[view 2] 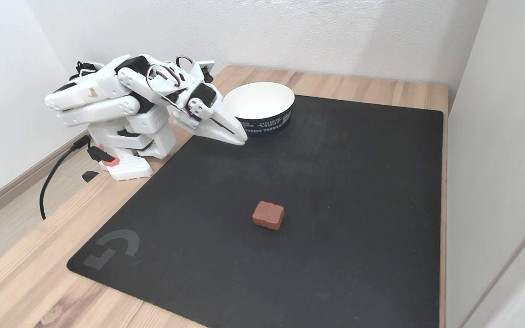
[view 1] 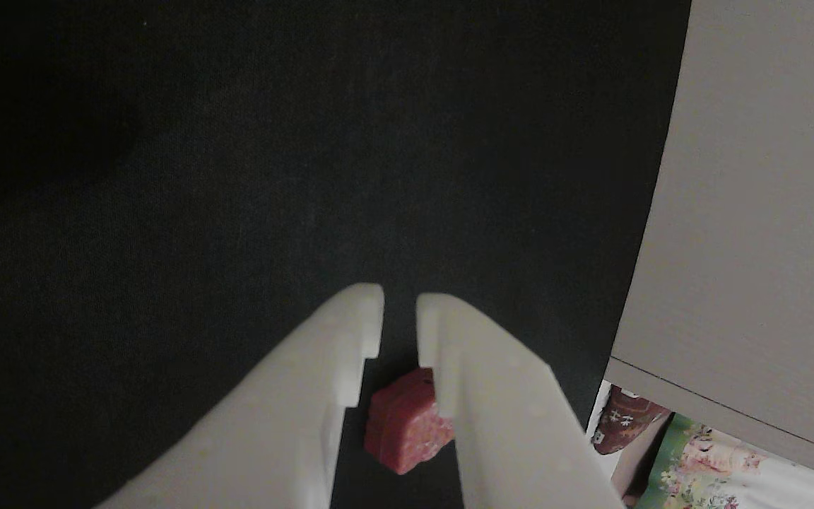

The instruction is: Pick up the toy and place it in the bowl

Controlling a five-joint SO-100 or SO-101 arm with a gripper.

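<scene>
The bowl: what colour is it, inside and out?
The bowl is white inside, with a dark navy outer band carrying white lettering; the fixed view shows it best.

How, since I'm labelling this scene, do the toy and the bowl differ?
The toy is a small reddish block with rounded edges; the bowl is round, white inside, with a dark printed band outside. The bowl is far wider and taller than the toy. The toy lies mid-mat, well away from the claw; the bowl stands at the far edge, right beside it. Both rest on the black mat.
</scene>
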